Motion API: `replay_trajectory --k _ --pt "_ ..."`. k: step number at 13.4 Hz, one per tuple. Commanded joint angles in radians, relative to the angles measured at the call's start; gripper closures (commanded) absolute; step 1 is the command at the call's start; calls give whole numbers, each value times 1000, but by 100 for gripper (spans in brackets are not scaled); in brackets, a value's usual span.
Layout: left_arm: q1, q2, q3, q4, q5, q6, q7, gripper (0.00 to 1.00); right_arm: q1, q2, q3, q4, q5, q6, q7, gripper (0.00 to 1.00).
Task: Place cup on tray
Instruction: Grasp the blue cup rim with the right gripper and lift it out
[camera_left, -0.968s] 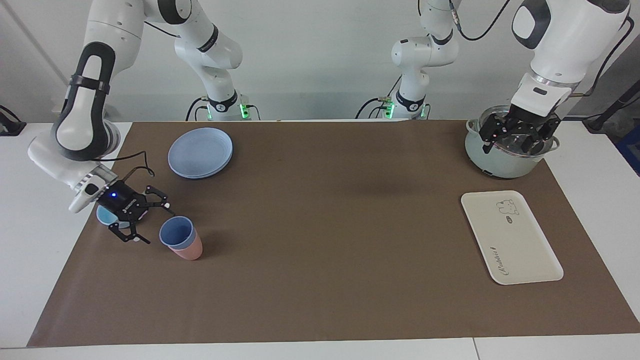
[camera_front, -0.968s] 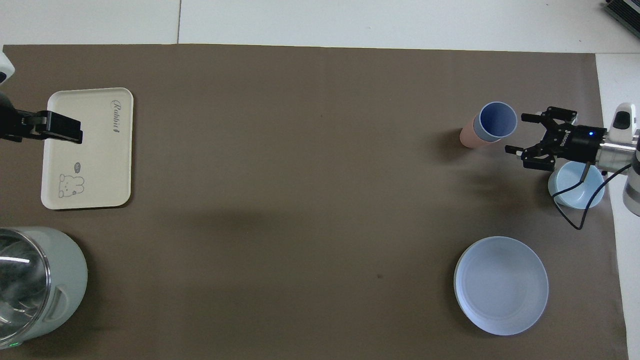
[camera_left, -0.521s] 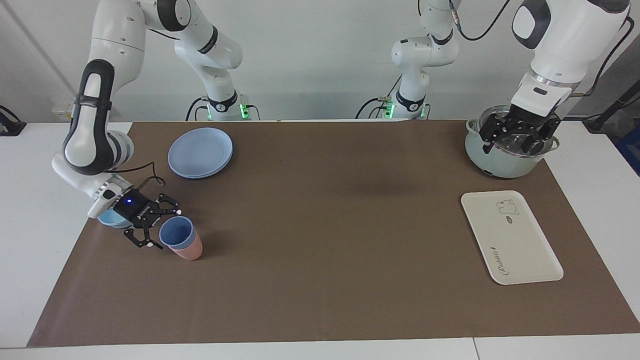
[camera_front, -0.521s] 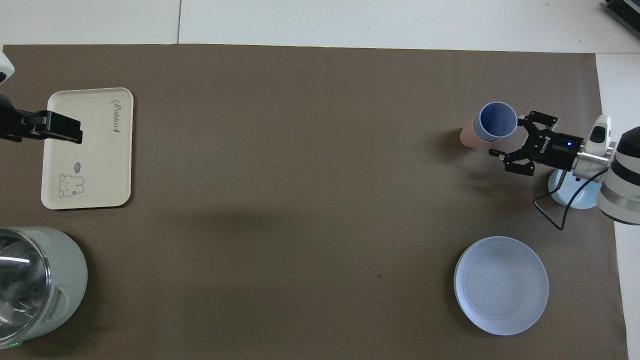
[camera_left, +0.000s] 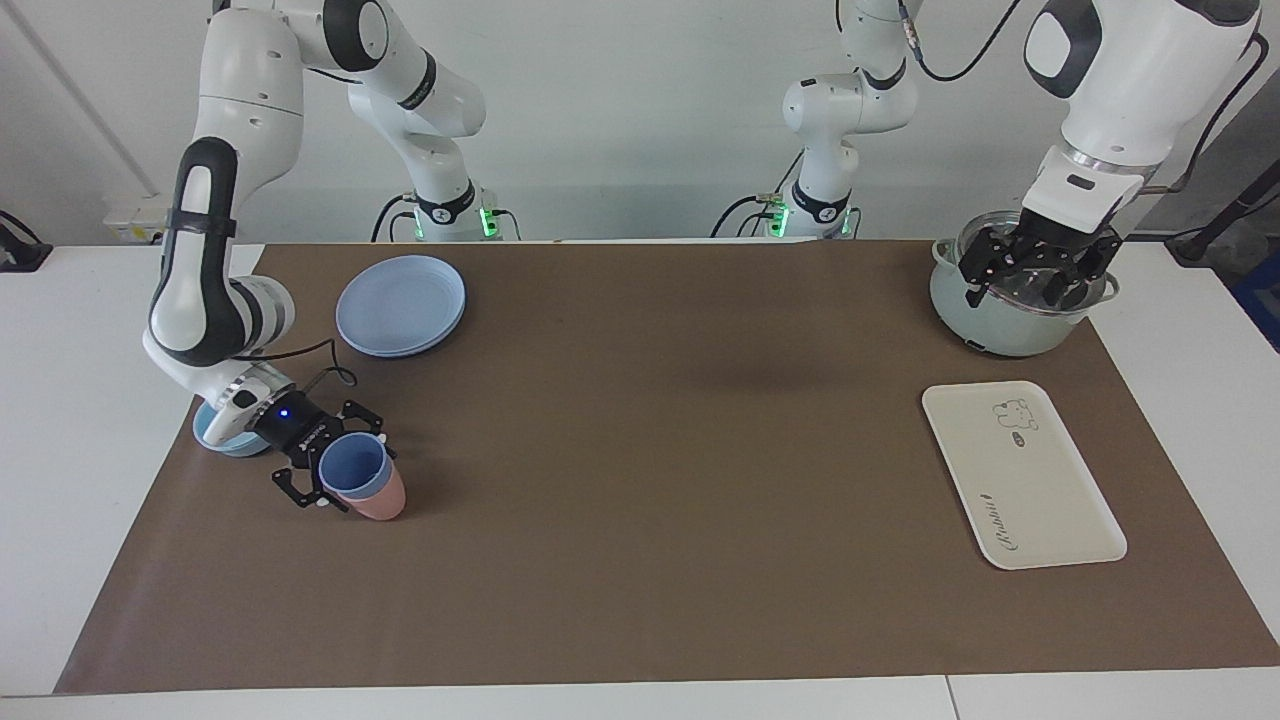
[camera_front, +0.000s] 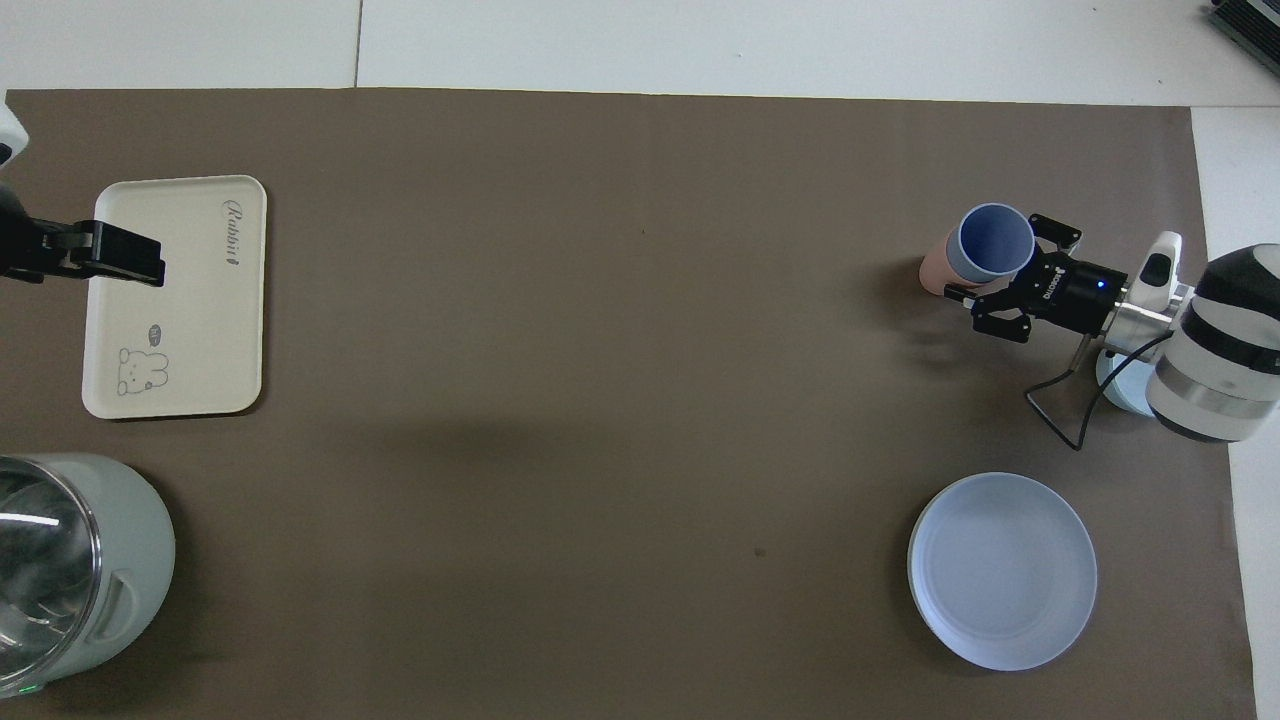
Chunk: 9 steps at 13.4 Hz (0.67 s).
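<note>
The periwinkle-blue cup (camera_left: 352, 466) (camera_front: 992, 243) stands nested inside a pink tumbler (camera_left: 382, 502) (camera_front: 935, 276) at the right arm's end of the table. My right gripper (camera_left: 345, 465) (camera_front: 1000, 258) is low at the cup, open, with one finger on each side of the stack. I cannot tell whether the fingers touch it. The cream tray (camera_left: 1040, 500) (camera_front: 190, 330) lies flat at the left arm's end with nothing on it. My left gripper (camera_left: 1030, 285) (camera_front: 120, 258) waits open above the tray.
A pale green pot (camera_left: 1000, 330) (camera_front: 130, 540) stands nearer to the robots than the tray. A round blue plate (camera_left: 400, 305) (camera_front: 1002, 570) and a light blue bowl (camera_left: 215, 435) (camera_front: 1120, 385) lie near the right arm. A brown mat covers the table.
My right gripper has moved from over the bowl toward the cup stack, and its open fingers now straddle it. The cup, tray and left arm have not moved.
</note>
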Motion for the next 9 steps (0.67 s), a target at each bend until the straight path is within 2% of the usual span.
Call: replay_trajectory --k 1,4,6,7,8,9 --pt "-6 -22 8 -30 -7 23 9 0 -6 -5 7 -22 64 23 -49 0" --pt "-6 -22 8 -32 -24 23 9 0 34 -4 7 -36 151 63 -98 0" --pt "-1 -22 9 -32 -45 23 9 0 37 -4 7 -36 155 64 -98 0" --pt "0 -22 9 -32 -51 23 9 0 37 -4 7 -34 153 64 -104 59" --pt "0 -22 9 -32 -57 23 9 0 37 -4 7 -33 153 64 -102 100" --pt "0 -22 9 -32 -59 23 9 0 37 -5 7 -33 153 63 -92 100"
